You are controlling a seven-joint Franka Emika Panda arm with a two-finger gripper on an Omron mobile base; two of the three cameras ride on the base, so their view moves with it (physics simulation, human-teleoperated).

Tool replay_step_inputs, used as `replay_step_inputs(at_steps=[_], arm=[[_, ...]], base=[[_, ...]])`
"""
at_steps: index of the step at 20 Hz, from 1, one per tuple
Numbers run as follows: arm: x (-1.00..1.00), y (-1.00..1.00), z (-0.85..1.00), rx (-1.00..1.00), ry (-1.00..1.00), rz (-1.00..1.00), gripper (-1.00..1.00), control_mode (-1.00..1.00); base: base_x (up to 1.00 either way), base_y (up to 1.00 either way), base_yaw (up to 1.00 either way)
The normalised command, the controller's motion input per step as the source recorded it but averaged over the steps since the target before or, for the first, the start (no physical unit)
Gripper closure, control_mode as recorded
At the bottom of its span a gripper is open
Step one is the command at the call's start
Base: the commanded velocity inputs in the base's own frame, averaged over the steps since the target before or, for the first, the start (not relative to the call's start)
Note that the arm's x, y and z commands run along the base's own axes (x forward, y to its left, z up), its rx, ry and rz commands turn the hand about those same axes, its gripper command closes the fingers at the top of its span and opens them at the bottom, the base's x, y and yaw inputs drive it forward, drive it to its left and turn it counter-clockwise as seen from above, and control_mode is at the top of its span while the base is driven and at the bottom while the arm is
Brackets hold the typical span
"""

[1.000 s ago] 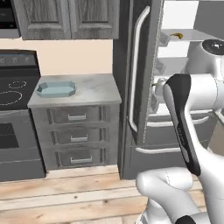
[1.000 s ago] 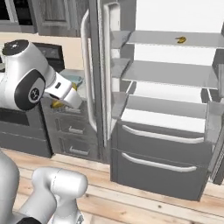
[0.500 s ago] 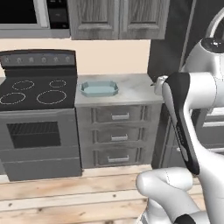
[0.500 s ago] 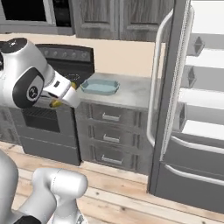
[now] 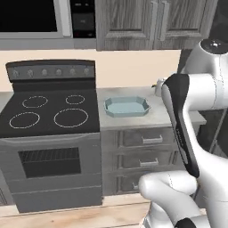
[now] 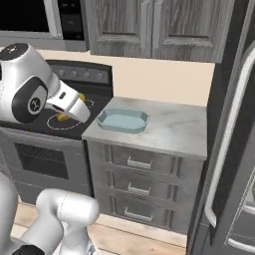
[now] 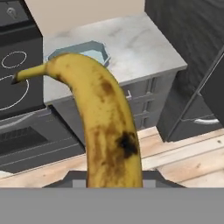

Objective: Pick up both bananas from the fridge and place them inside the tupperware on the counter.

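Observation:
My gripper is shut on one banana, yellow with brown blotches, whose stem points up and left in the hand view. Bits of the banana show yellow around the hand, which hangs over the floor in front of the counter and stove. The light blue tupperware sits with nothing in it on the counter's left half, close to the stove. It lies to the right of and beyond my hand, apart from it, and its rim peeks past the banana. The fridge stands at the right with its door swung out.
A black stove with its oven adjoins the counter on the left. Dark wood cabinets and a microwave hang above. Grey drawers sit under the counter. The fridge door's long handle juts out at the right.
The whole picture has shifted: the base has moved left from the fridge front toward the counter and stove. The banana stays in my shut gripper throughout.

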Motion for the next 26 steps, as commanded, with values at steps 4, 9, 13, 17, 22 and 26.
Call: replay_step_inputs(at_steps=[4,9,13,17,22,26], arm=[[0.0,0.0,0.0,0.0,0.0,0.0,1.0,1.0],[0.0,0.0,0.0,0.0,0.0,0.0,1.0,1.0],[0.0,0.0,0.0,0.0,0.0,0.0,1.0,1.0],[0.0,0.0,0.0,0.0,0.0,0.0,1.0,1.0],[0.2,0.04,-0.33,0.0,0.32,-0.05,1.0,-1.0],[0.62,0.01,-0.57,-0.01,0.13,0.13,1.0,-1.0]], base=[[0.87,0.01,-0.1],[0.79,0.0,-0.1],[0.59,0.03,0.0],[0.6,0.05,0.0],[0.06,0.01,0.0],[0.0,0.0,0.0]])
